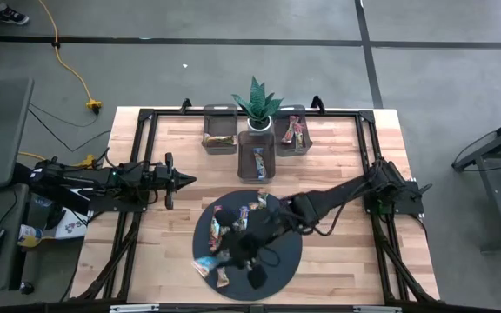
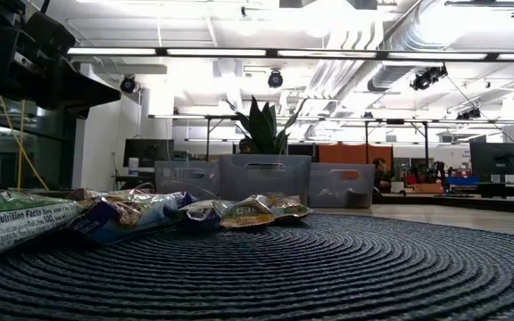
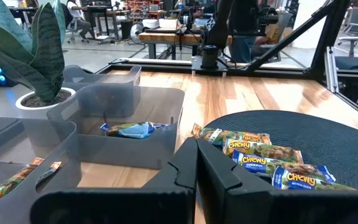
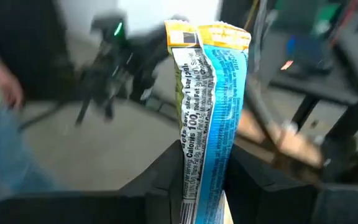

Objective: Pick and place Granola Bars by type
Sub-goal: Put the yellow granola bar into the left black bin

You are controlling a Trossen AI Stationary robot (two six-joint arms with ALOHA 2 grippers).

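Note:
Several granola bars [image 1: 233, 228] lie on the dark round disc [image 1: 285, 261] near the table's near edge; they also show in the low view [image 2: 239, 212] and the left wrist view [image 3: 263, 158]. My right gripper [image 1: 242, 246] is over the disc, shut on a blue-wrapped bar [image 4: 207, 112]. My left gripper [image 1: 181, 181] waits shut to the left of the disc, its fingers [image 3: 197, 168] touching nothing. Three grey bins [image 1: 257, 161] at the far side each hold bars, one of them blue [image 3: 132, 129]. My right gripper [image 4: 207, 186] pinches the blue-wrapped bar between its two fingers [image 4: 166, 180], at one end of the bar [image 4: 205, 168]. The bar runs along the fingers and sticks out past them. It is lifted clear, with the room showing behind it.
A potted plant [image 1: 257, 104] stands between the bins at the far side. A black frame [image 1: 146, 117] runs around the table top. Bare wood lies left and right of the disc [image 1: 346, 252].

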